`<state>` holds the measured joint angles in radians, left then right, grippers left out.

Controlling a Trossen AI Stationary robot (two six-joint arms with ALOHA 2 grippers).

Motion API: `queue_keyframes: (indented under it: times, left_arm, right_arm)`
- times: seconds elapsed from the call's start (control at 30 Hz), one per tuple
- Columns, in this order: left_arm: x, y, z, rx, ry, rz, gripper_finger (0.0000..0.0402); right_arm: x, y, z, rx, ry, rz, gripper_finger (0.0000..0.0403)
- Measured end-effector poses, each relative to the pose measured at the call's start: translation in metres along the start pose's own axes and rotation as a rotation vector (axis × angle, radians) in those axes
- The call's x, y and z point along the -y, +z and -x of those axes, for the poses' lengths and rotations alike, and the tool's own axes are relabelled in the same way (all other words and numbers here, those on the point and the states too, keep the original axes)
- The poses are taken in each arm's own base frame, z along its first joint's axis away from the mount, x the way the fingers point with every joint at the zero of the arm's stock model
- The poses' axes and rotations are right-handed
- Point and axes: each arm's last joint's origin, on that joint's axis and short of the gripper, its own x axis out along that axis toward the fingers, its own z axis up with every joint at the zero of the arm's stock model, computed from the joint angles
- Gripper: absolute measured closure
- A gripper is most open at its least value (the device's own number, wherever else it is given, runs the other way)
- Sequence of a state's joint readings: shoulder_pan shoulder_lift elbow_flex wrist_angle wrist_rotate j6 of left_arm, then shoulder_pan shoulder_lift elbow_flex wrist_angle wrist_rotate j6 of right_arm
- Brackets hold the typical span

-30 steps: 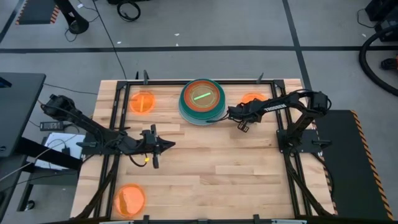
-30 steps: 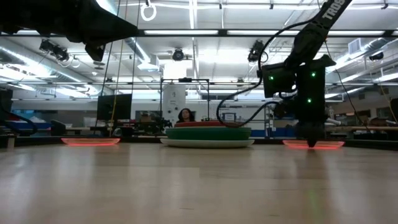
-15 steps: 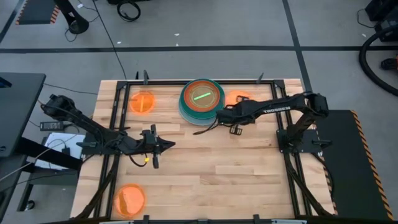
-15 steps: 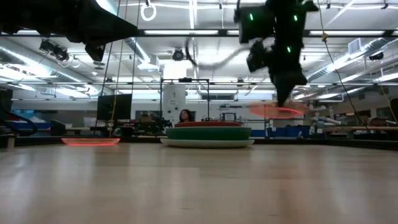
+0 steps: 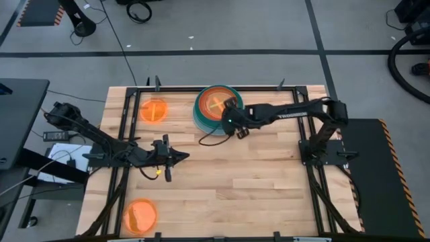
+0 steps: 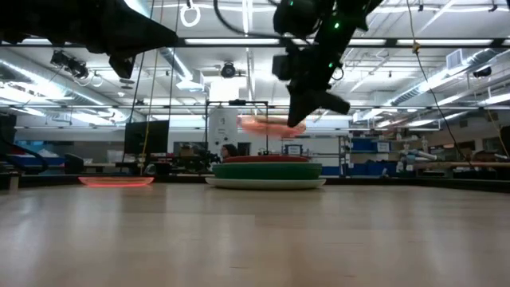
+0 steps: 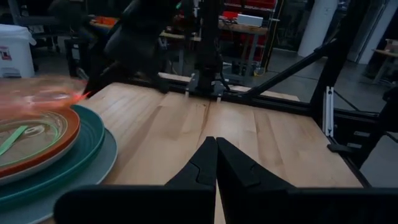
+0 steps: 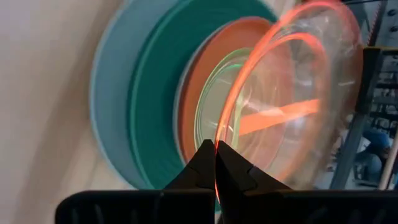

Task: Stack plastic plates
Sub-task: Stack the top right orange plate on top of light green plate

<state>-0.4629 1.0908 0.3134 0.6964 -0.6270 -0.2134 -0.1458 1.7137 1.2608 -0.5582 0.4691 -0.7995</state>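
The right claw point(image 5: 227, 119) is over the desk's point(image 5: 269, 181) far middle, right above the plate stack point(image 5: 213, 111), pinching the rim of a small see-through orange plate point(image 8: 283, 93). In the low view that held plate point(image 6: 267, 124) hangs in the air above the stack point(image 6: 264, 172), clear of it, roughly level. In the right wrist view the claw fingers point(image 8: 231, 171) are pressed together on the plate's edge.

Stack, bottom to top as far as can be seen: light blue plate point(image 8: 109, 93), teal plate point(image 8: 152, 99), red-orange plate point(image 8: 189, 112), w/ a small lime green plate point(image 8: 208, 109) nested in the top one. Low view also shows a dark green band in the stack's side. Can't tell if more plates sit in between.

Two more small orange plates lie flat on the desk, well apart: one at the far left point(image 5: 154, 110), one at the near left corner point(image 5: 140, 215). Nothing in either.

Left claw point(image 5: 181, 157) waits over the desk's left-middle, fingers point(image 7: 239, 171) pressed together, holding nothing. Its wrist view shows the stack's edge point(image 7: 37, 155) nearby.

A person point(image 6: 229, 150) is seated in the room behind the desk, partly hidden by the stack.
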Motion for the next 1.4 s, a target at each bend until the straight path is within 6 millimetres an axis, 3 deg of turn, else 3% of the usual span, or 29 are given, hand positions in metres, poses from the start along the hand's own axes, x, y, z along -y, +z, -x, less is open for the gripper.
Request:
queue_keyframes:
  times: [0.17, 0.43, 0.8, 1.17, 1.4]
  left_arm:
    - [0.000, 0.000, 0.000, 0.000, 0.000, -0.020, 0.0392]
    - [0.000, 0.001, 0.000, 0.005, -0.001, -0.019, 0.0392]
    - [0.000, 0.001, 0.000, 0.007, -0.003, -0.017, 0.0392]
    - [0.000, 0.001, 0.000, 0.007, -0.003, -0.017, 0.0392]
    - [0.000, 0.001, 0.000, 0.007, -0.003, -0.016, 0.0392]
  right_arm:
    - [0.002, 0.001, -0.030, -0.007, -0.011, 0.078, 0.0398]
    - [0.004, -0.009, -0.062, -0.052, 0.015, 0.048, 0.0398]
    - [0.004, -0.016, -0.078, -0.062, 0.043, 0.000, 0.0385]
    - [0.010, -0.019, -0.079, -0.057, 0.015, -0.081, 0.0376]
    - [0.010, -0.019, -0.079, -0.057, 0.014, -0.081, 0.0350]
